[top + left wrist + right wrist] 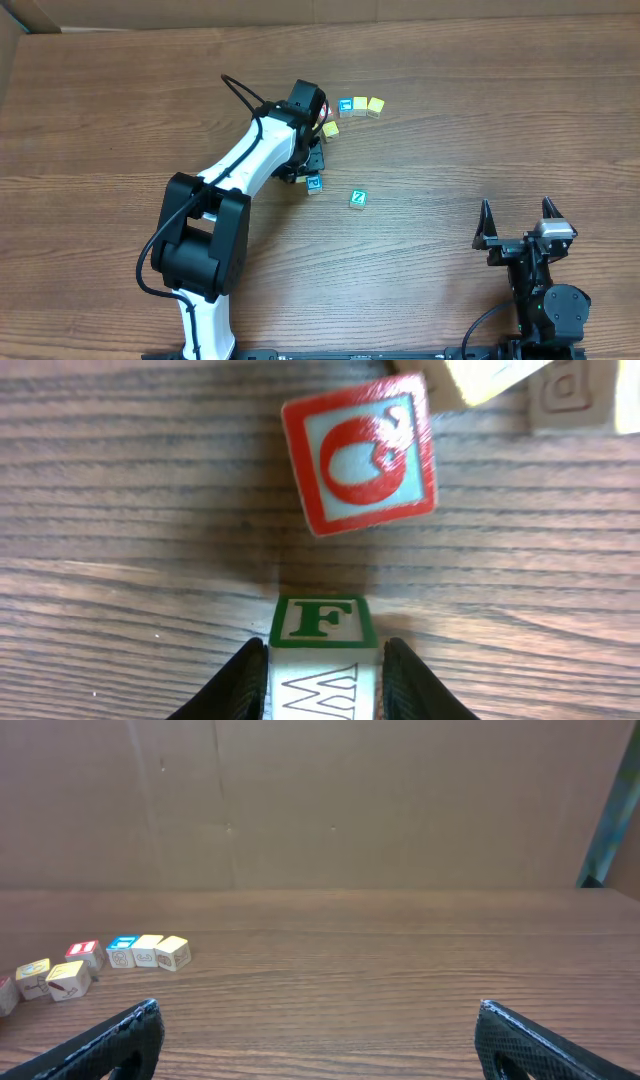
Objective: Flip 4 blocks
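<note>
Cut off at the frame's bottom edge, the green-F block (322, 622) sits clamped between the left fingers (240, 685); the right fingers (110, 1040) stand apart, partly cropped.

F block (322, 622) sits in left gripper (325, 660); Z block (358, 198) to its right; three-cube row (360, 104) behind both.
</note>
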Tool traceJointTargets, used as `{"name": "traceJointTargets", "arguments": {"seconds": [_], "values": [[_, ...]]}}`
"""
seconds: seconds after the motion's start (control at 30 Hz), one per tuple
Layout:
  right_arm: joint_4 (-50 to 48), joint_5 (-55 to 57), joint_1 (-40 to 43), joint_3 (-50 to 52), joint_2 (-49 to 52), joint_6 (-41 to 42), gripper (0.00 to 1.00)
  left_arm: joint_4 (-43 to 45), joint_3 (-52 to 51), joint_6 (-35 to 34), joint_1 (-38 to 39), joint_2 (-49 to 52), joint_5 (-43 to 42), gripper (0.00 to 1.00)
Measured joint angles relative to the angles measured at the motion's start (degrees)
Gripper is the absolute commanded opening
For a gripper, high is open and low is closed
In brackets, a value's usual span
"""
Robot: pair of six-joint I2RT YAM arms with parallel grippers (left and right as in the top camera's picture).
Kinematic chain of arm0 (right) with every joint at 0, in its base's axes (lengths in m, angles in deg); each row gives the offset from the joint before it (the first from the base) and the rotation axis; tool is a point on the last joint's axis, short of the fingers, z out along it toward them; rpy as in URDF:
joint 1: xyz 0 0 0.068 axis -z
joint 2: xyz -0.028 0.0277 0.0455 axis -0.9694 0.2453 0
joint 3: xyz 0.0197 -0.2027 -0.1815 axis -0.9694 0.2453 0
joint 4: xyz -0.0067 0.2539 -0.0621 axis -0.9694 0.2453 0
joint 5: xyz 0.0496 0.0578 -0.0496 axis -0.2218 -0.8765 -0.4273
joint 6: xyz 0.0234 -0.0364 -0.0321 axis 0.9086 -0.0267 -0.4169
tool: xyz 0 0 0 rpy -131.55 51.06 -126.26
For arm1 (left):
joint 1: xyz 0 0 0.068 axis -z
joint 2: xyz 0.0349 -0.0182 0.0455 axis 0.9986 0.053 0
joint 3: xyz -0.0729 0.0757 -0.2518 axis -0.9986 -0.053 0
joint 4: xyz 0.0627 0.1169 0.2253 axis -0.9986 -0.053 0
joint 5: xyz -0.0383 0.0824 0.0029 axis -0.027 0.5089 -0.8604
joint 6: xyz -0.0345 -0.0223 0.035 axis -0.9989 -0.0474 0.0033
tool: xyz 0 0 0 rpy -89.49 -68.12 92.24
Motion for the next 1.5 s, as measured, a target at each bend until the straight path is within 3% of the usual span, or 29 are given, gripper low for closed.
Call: {"name": "traceJointTargets", "arguments": {"seconds": [1.5], "values": [[0.0,0.0,0.0,0.0,0.0,0.0,1.0,0.3,0.3,0.2,0.0,0.0,0.0,0.35]]}}
